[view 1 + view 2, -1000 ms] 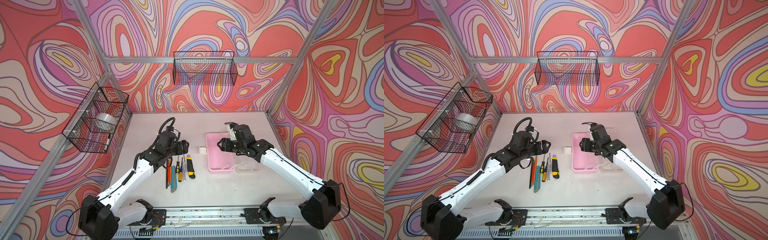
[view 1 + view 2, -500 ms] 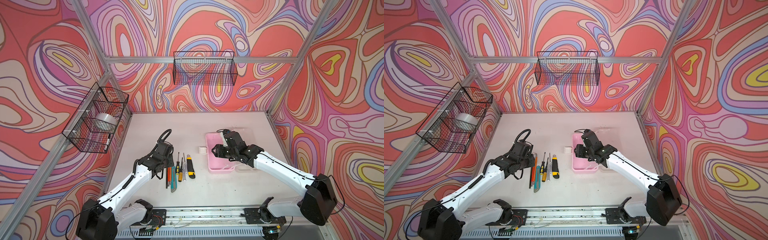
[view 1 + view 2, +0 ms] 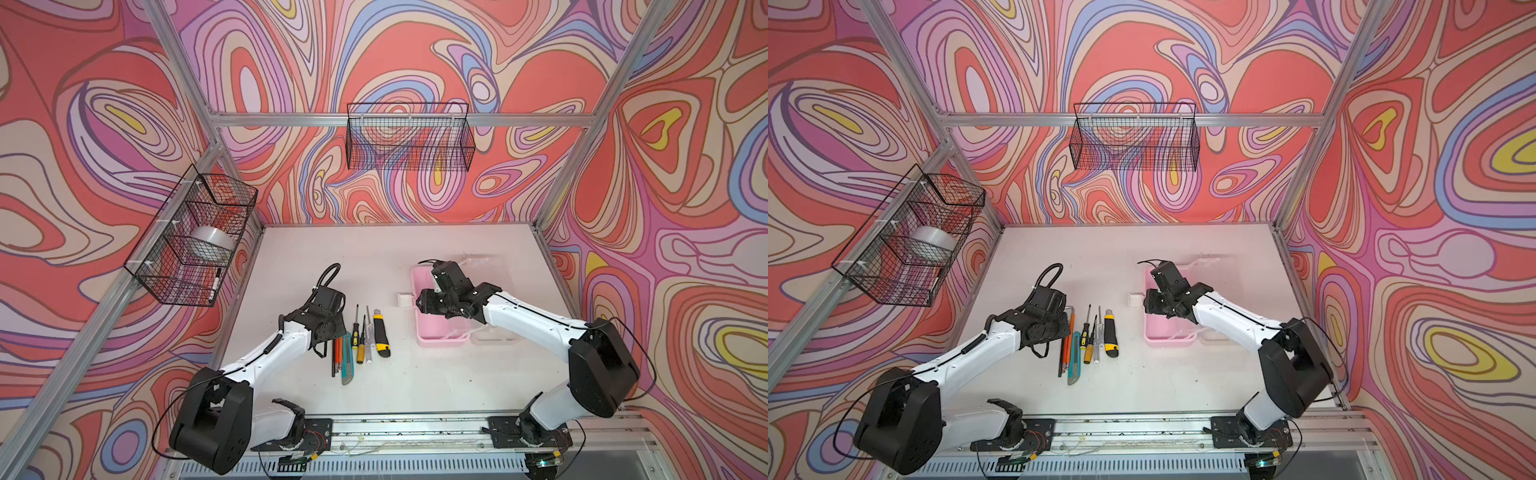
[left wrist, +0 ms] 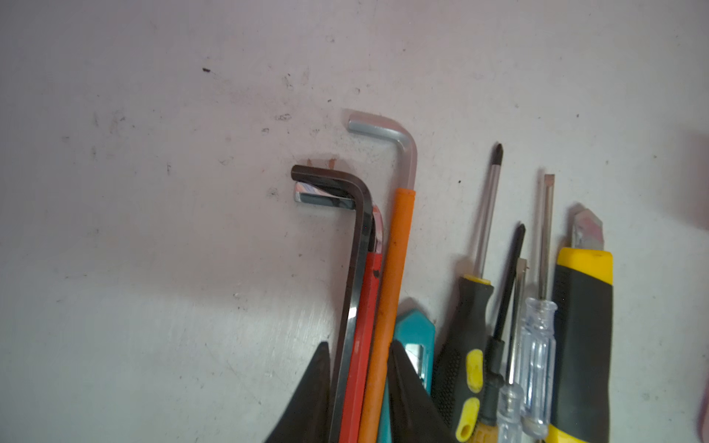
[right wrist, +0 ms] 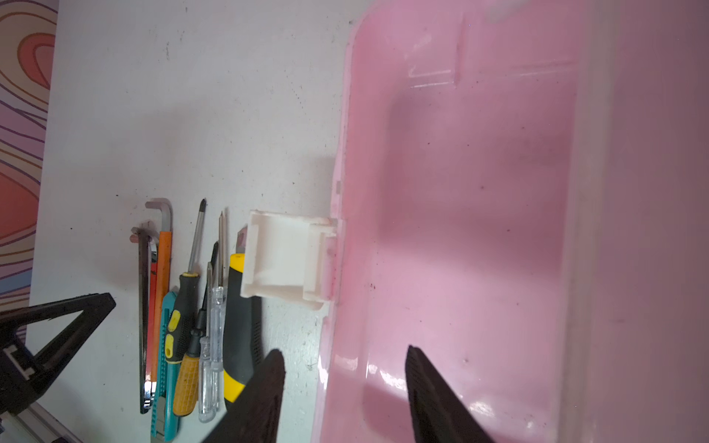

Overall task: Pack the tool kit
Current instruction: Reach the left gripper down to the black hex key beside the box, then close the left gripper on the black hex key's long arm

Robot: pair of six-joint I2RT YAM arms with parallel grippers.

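Since a second ago the left gripper (image 4: 360,368) has dropped onto the tool row beside the open pink case (image 3: 440,338) and is now closing over three hex keys (image 4: 356,268) together. The right gripper (image 5: 343,349) has slid over to straddle the case's tool-side wall, jaws apart and not clasping it. On lifting, one loose key may slip from the shared pinch, or a fingertip may drag the teal knife (image 4: 414,330) just beside them, and the unheld case may skid.
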